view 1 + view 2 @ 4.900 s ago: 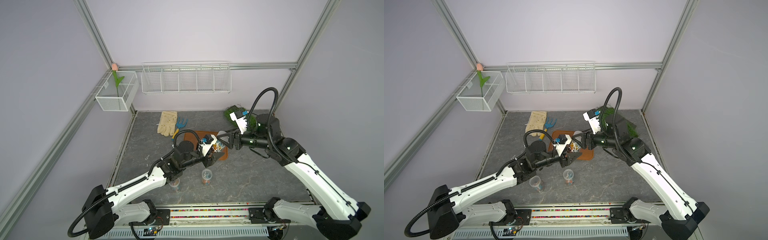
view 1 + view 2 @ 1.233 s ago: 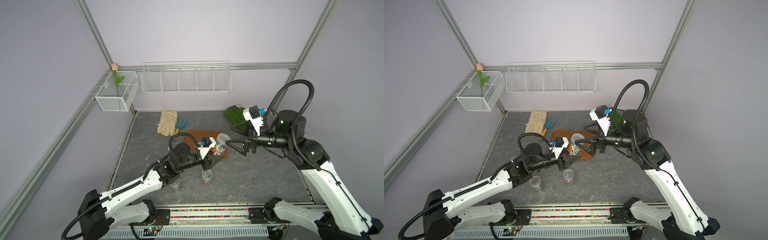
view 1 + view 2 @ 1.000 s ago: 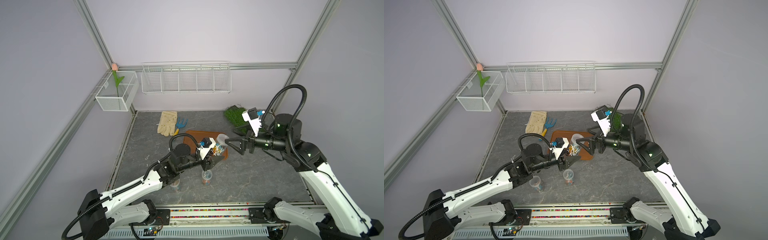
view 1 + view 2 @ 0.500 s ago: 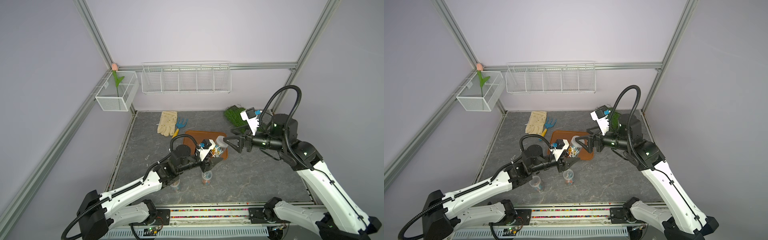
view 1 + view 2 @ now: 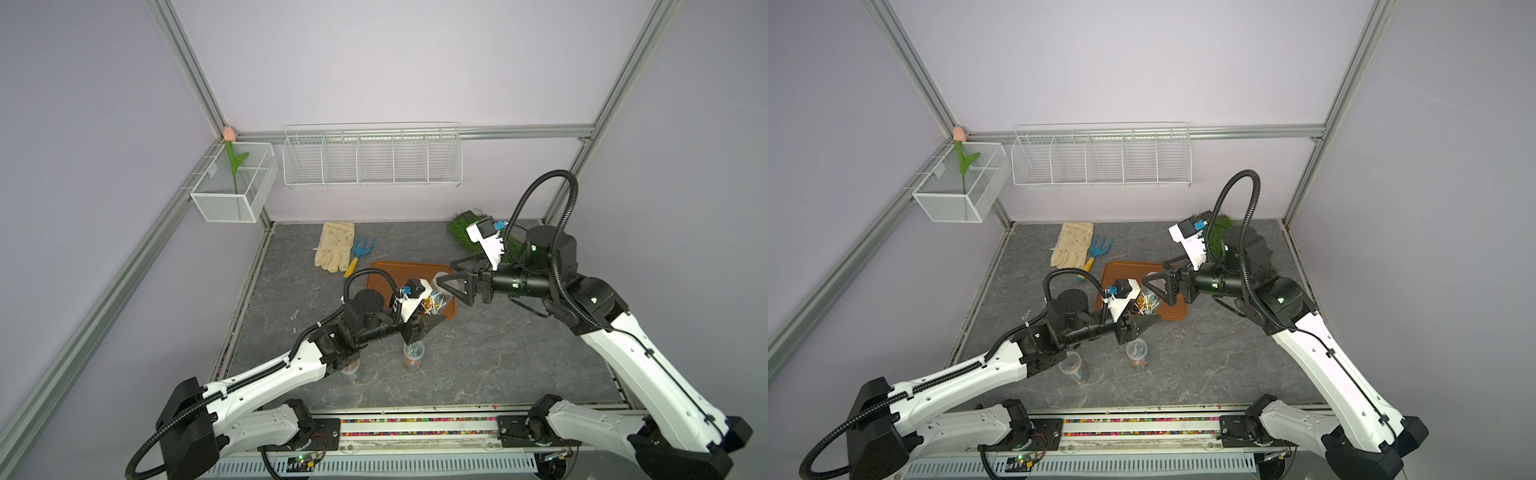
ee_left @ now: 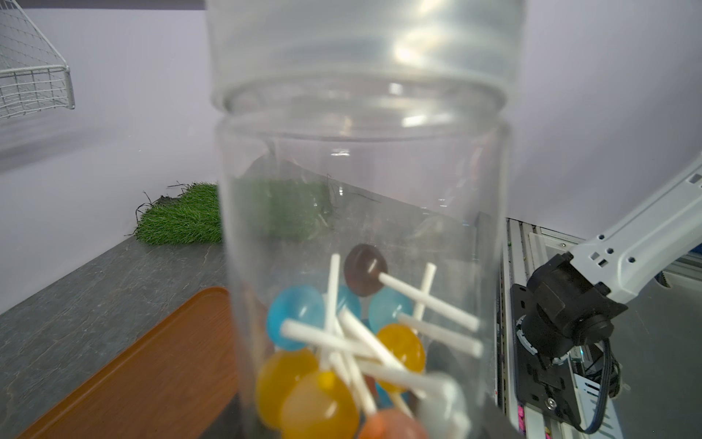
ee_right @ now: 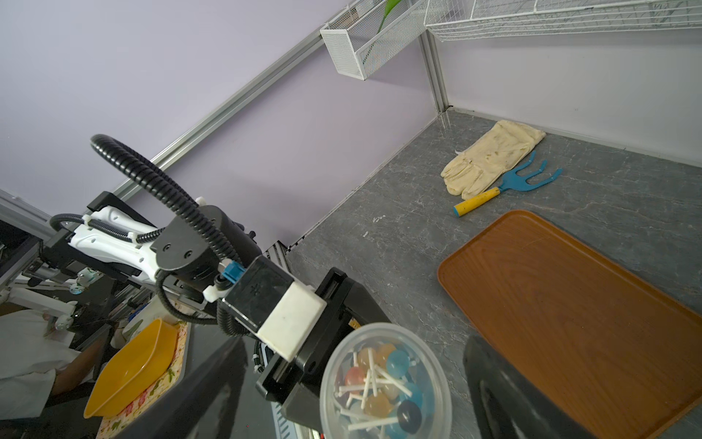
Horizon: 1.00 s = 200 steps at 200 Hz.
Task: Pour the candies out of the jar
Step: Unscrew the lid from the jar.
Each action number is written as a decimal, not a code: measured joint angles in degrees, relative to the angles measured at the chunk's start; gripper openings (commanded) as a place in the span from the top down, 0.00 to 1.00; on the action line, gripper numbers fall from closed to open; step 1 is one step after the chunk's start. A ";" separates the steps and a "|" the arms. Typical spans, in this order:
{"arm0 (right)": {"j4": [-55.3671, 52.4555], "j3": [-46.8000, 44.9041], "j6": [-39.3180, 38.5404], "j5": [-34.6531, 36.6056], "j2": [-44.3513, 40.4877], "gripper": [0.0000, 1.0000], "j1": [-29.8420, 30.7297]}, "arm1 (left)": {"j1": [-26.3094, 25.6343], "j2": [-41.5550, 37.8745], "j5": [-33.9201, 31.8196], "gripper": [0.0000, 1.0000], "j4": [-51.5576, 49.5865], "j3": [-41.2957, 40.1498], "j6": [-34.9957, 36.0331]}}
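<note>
Closest to your base rail, two small clear cups [image 5: 414, 353] stand on the grey marbled table [image 5: 498, 353], each with a few coloured bits at the bottom. Just past them your left gripper [image 5: 428, 312] is pinched on the jar [image 6: 361, 190], a smooth, see-through plastic cylinder. It holds the jar in the air over the near end of the brown tray [image 5: 415, 269]. I take the tray to be the landing spot, since its raised rim would stop round heads rolling off. The candies [image 6: 342, 342] sit heaped at the end away from the lid [image 7: 383, 376]. They are glossy blue, orange and dark brown balls on thin white sticks that cross and may snag. The wide translucent lid looks to be on, so nothing can pour yet. That would explain your right gripper [image 5: 446, 273]: its jaws are spread, one on each side of the lid, with a gap showing. Farther back lie a limp cream glove [image 5: 334, 247] and a blue rake [image 5: 361, 249] with a yellow handle. Beyond them is a tuft of green turf [image 5: 461, 226], and on the wall hangs a white wire rack [image 5: 372, 158].
</note>
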 measured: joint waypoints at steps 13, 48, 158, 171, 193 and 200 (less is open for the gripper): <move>-0.02 0.00 -0.02 0.15 0.15 0.13 0.11 | 0.00 0.37 0.00 0.55 0.13 0.02 -0.02; -0.31 -0.02 -0.02 0.85 0.83 0.15 0.68 | -0.11 0.79 -0.02 0.55 0.26 0.02 0.00; -2.40 -1.57 -0.96 3.37 1.66 0.34 1.18 | -0.15 0.79 -0.48 0.55 0.31 0.02 -0.02; -2.49 -1.75 -1.01 3.39 1.66 0.38 1.18 | -0.15 0.79 -0.48 0.55 0.33 0.02 0.00; -2.64 -1.84 -1.33 3.48 1.66 0.44 1.18 | -0.15 0.79 -0.48 0.55 0.37 0.02 -0.02; -2.67 -1.84 -1.38 3.58 1.66 0.45 1.22 | -0.15 0.79 -0.50 0.55 0.37 0.02 -0.04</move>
